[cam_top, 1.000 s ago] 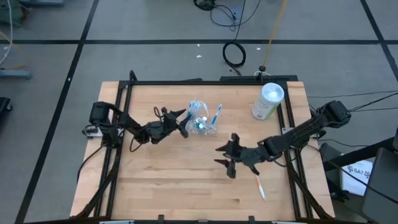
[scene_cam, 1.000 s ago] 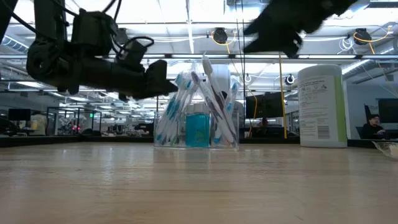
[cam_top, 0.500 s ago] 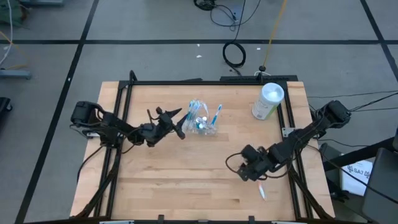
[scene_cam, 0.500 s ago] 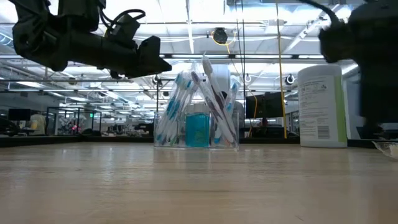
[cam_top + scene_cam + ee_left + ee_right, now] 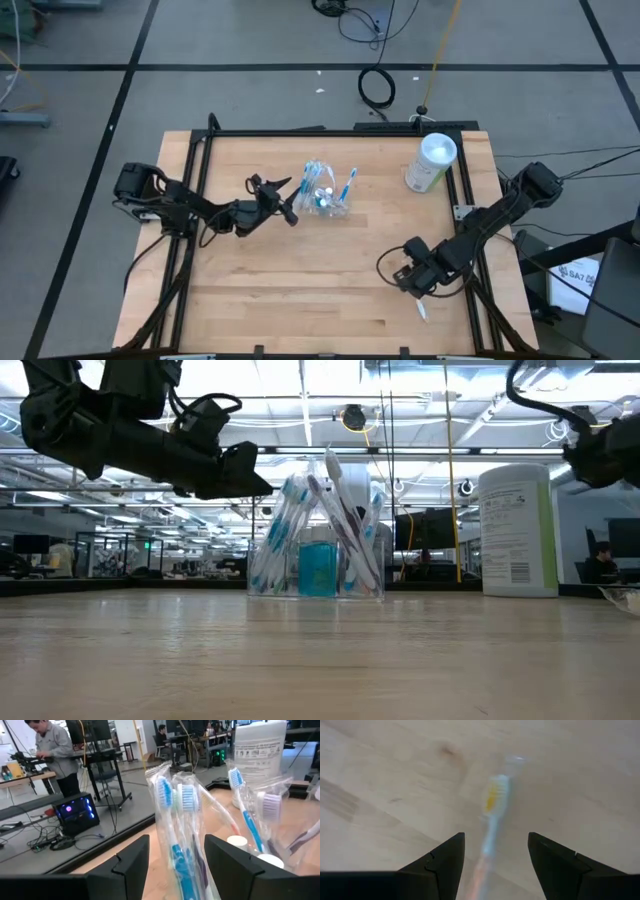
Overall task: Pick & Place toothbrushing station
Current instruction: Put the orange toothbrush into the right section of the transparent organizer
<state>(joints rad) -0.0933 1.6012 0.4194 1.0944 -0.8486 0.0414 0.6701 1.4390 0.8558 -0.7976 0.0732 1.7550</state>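
From above, the clear toothbrushing station (image 5: 326,192) is seen standing on the table (image 5: 280,290) left of the white canister (image 5: 431,163), with the left gripper (image 5: 284,197) just beside it and the right gripper (image 5: 418,285) well apart, near the table's right edge. In the left wrist view that gripper's fingers (image 5: 132,862) are shown spread, empty, before the wrapped brushes. In the right wrist view a loose toothbrush (image 5: 490,822) is shown on the wood between spread fingers (image 5: 442,862), untouched.
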